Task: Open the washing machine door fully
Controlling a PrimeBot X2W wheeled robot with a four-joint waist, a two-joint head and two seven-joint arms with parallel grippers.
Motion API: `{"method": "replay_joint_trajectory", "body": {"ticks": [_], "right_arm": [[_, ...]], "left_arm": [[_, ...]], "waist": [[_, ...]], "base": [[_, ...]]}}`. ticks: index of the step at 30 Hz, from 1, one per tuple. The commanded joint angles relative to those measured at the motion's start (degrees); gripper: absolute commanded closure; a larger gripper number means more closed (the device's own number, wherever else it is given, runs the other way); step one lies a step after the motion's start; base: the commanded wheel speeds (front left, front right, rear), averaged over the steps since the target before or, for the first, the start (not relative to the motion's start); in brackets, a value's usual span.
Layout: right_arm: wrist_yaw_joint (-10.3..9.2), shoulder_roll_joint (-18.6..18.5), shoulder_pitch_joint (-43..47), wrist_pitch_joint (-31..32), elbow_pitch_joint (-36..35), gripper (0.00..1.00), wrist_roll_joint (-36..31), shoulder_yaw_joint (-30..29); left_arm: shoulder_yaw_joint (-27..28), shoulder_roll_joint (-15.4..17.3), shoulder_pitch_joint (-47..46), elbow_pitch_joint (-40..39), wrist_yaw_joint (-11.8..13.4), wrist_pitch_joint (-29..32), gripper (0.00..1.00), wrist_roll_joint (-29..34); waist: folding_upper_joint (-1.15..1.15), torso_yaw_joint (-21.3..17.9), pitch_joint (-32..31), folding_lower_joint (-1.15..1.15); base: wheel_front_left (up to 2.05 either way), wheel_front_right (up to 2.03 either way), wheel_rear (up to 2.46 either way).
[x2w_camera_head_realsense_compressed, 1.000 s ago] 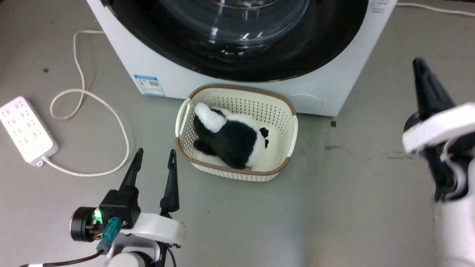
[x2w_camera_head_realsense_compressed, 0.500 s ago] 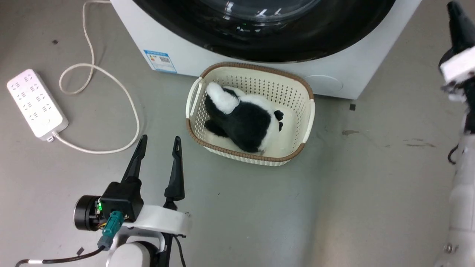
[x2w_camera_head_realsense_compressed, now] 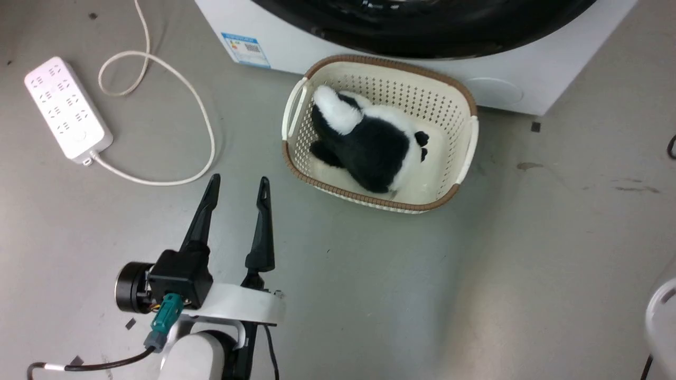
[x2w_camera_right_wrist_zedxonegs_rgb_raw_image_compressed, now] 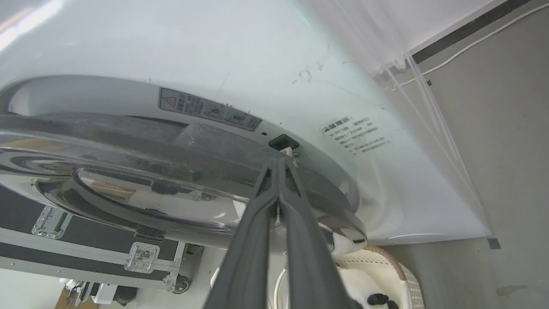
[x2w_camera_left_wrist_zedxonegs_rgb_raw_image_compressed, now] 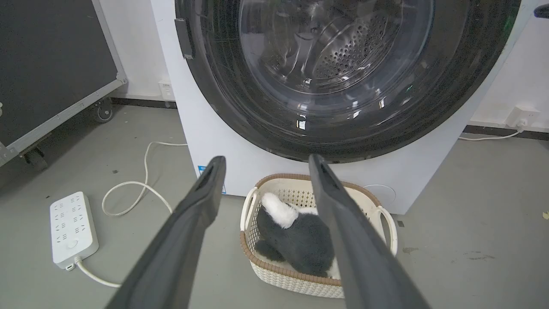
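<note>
Your right gripper (x2w_camera_right_wrist_zedxonegs_rgb_raw_image_compressed: 279,160): fingers pressed together, tips at the rim of the washing machine door (x2w_camera_right_wrist_zedxonegs_rgb_raw_image_compressed: 107,128), by the latch on the washing machine (x2w_camera_right_wrist_zedxonegs_rgb_raw_image_compressed: 257,64) front. Your left gripper (x2w_camera_head_realsense_compressed: 238,180): fingers wide, over floor beside the basket (x2w_camera_head_realsense_compressed: 296,111).

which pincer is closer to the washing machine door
Right. The right pincer, shut, has its tips at the washing machine door; the left pincer hangs open, short of the basket.
</note>
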Motion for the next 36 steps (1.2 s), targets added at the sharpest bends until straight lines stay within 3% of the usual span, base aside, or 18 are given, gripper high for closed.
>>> {"method": "replay_joint_trajectory", "body": {"ticks": [1,7,22,28,36], "right_arm": [[-0.02,-0.54,-2.95,0.69,1.59,1.00,0.48,-1.23],[-0.02,-1.94,-11.19,4.34,9.05,1.00,0.42,-7.35],[-0.03,-4.02,-22.08,12.55,21.06,1.00,0.04,-16.04],[-0.03,-4.69,-21.14,16.17,24.49,1.00,-0.10,-18.01],[-0.03,-2.38,-13.36,20.97,24.26,1.00,3.06,-18.75]], "left_arm": [[-0.37,0.05,-1.19,-0.27,0.41,-0.53,0.00,-0.30],[-1.52,0.05,-2.14,-0.57,1.02,-1.37,0.00,-0.98],[-3.63,0.05,-4.07,-0.78,2.27,-3.05,0.00,-2.10],[-3.80,0.06,-3.98,-0.50,2.66,-3.76,0.00,-2.23],[-3.17,0.06,-1.99,1.55,1.91,-4.35,0.00,-2.05]], "waist": [[0.00,0.65,0.81,-0.01],[0.00,2.09,3.10,-0.01],[0.00,4.13,5.74,-0.01],[0.00,4.12,4.07,-0.01],[0.00,2.79,-2.35,-0.01]], "base": [[0.00,0.00,0.00],[0.00,0.00,0.00],[0.00,0.00,0.00],[0.00,0.00,0.00],[0.00,0.00,0.00]]}}
